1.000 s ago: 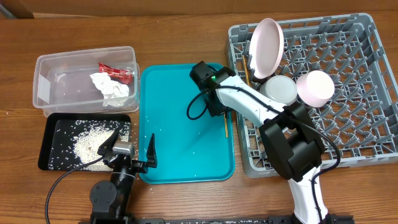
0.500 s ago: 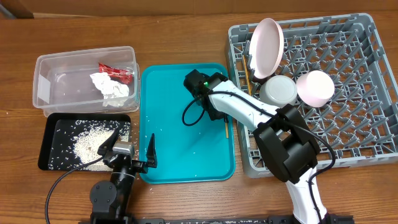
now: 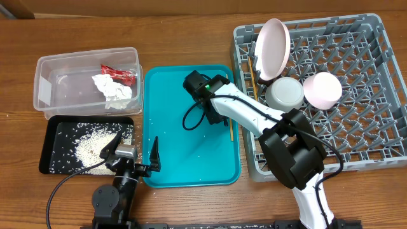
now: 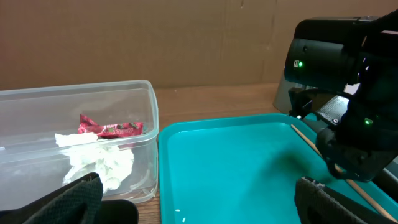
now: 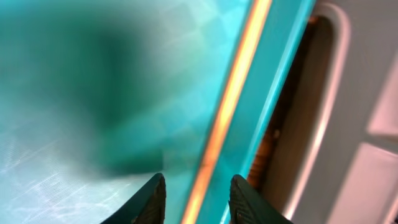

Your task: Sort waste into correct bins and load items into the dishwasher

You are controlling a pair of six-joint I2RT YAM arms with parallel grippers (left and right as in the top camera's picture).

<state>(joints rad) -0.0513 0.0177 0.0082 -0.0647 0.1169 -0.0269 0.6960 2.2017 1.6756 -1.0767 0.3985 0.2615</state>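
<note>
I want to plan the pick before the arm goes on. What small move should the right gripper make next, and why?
Probably lower a little and close on the chopstick. In the right wrist view the right gripper hangs just above it with its jaws apart. The stick is lined up with the gap, lies along the right edge of the tray, and is not yet held.

Napkin (image 3: 113, 89), packet (image 3: 119, 74) in tub (image 3: 63, 83), serving tray (image 3: 184, 152) between tub and rack (image 3: 375, 127), chopstick (image 3: 231, 133) on serving tray
</note>
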